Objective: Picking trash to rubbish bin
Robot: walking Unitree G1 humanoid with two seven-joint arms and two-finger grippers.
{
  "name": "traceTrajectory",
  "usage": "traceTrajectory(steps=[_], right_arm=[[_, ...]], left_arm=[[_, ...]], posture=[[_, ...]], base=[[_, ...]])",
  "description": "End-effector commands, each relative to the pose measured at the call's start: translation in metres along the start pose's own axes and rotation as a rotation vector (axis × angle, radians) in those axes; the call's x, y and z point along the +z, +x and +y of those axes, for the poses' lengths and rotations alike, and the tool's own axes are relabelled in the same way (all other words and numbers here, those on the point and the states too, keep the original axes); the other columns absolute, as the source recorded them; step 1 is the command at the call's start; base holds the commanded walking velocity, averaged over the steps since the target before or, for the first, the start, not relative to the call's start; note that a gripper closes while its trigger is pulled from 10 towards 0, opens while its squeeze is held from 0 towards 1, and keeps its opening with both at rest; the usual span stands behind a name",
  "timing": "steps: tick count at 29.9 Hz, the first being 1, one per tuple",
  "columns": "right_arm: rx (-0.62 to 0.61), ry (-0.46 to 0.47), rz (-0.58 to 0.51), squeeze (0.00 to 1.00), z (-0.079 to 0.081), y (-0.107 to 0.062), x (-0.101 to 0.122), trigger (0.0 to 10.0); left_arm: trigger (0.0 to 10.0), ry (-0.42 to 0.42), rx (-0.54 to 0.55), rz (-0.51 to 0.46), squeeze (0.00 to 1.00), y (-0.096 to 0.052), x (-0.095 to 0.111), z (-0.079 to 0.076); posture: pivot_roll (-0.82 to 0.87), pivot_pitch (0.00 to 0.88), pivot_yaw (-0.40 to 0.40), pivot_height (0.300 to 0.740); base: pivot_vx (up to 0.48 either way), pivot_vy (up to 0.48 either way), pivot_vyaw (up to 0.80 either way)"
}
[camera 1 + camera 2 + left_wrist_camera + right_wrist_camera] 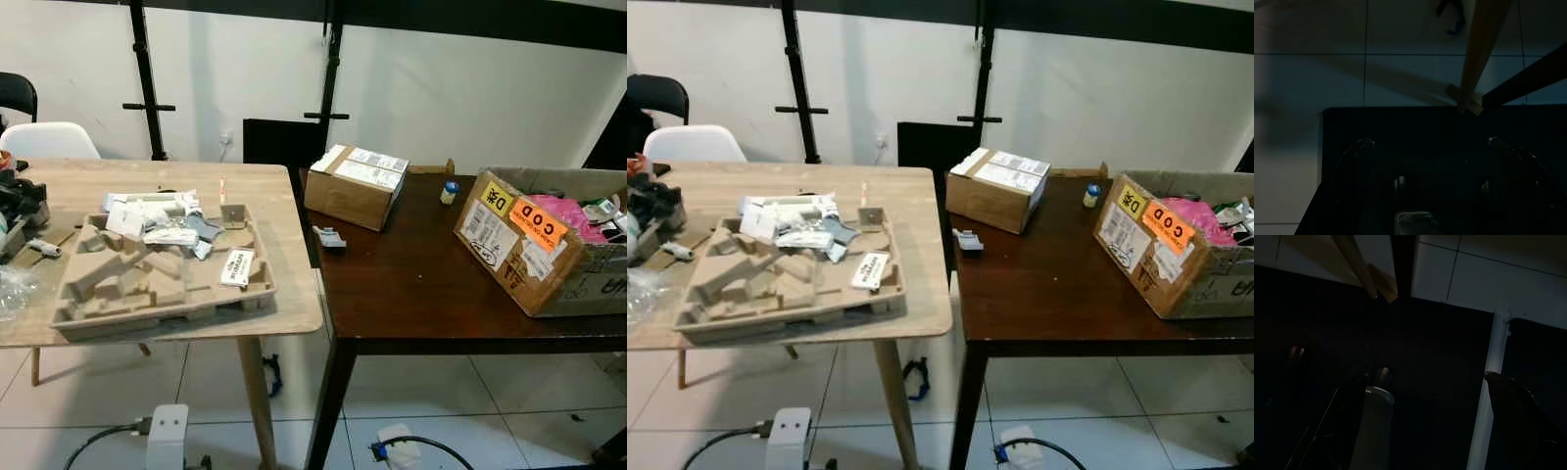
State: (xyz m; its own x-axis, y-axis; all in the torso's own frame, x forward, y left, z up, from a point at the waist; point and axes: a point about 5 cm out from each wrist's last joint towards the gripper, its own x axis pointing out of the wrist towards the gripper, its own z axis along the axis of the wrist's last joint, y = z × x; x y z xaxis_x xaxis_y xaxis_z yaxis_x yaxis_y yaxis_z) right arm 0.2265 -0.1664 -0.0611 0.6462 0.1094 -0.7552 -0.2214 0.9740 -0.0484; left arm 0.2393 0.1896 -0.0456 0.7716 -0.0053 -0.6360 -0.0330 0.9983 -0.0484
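Crumpled white papers and wrappers (pixel 162 225) lie in a moulded cardboard tray (pixel 98 304) on the light wooden table (pixel 274 211). A white label card (pixel 237 266) rests on the tray's right side. On the dark table (pixel 421 294) sit a small grey piece (pixel 330 238), a closed cardboard box (pixel 355 184) and an open box with orange COD stickers (pixel 519 245) holding pink plastic (pixel 573 217). Both arms hang low over the tiled floor. In the dark left wrist view my left gripper (pixel 1430 144) is open with nothing in it. My right gripper (pixel 1415 391) is very dim.
A small blue-capped bottle (pixel 450 192) stands between the boxes. Clear plastic (pixel 12 289) and dark clutter (pixel 20 206) lie at the wooden table's left end. A white chair (pixel 47 140) stands behind it. The white devices with cables (pixel 167 436) are parts of my arms, above the floor in front of the tables.
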Motion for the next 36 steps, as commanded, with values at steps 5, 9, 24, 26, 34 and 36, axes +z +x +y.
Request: traceTrajectory(steps=[5, 9, 24, 26, 34, 36], right_arm=[[-0.01, -0.008, 0.015, 0.0, -0.0041, -0.0013, -0.0044, 10.0], [-0.016, -0.002, 0.011, 0.0, -0.0047, -0.0013, -0.0038, 10.0], [-0.011, 0.0, 0.014, 0.0, -0.0054, -0.0016, -0.0046, 10.0], [-0.009, -0.001, 0.013, 0.0, -0.005, -0.0016, -0.0048, 10.0], [-0.004, -0.002, 0.014, 0.0, -0.003, -0.0012, -0.0047, 10.0], [-0.004, 0.0, 0.013, 0.0, -0.0027, -0.0011, -0.0043, 10.0]], left_arm=[[10.0, -0.013, 0.0, 0.012, 0.11, -0.0007, -0.0037, -0.0007], [10.0, -0.017, 0.001, 0.011, 0.1, -0.0007, -0.0037, -0.0005], [10.0, -0.095, 0.01, 0.037, 0.1, -0.0005, -0.0065, 0.0003], [10.0, -0.105, 0.003, 0.029, 0.09, -0.0003, -0.0047, 0.0009], [10.0, -0.097, 0.009, 0.022, 0.09, -0.0005, -0.0038, 0.0031], [10.0, -0.086, 0.022, 0.012, 0.07, -0.0008, -0.0027, 0.0048]], posture=[[0.04, 0.041, -0.057, 0.74], [0.04, 0.041, -0.057, 0.74], [0.03, 0.043, -0.059, 0.74], [0.03, 0.047, -0.061, 0.74], [0.04, 0.051, -0.059, 0.74], [0.04, 0.051, -0.059, 0.74]], base=[[0.0, -0.48, 0.0], [0.0, -0.48, 0.0], [0.0, -0.384, 0.0], [0.0, 0.48, 0.0], [0.0, 0.48, 0.0], [0.0, 0.24, 0.0]])
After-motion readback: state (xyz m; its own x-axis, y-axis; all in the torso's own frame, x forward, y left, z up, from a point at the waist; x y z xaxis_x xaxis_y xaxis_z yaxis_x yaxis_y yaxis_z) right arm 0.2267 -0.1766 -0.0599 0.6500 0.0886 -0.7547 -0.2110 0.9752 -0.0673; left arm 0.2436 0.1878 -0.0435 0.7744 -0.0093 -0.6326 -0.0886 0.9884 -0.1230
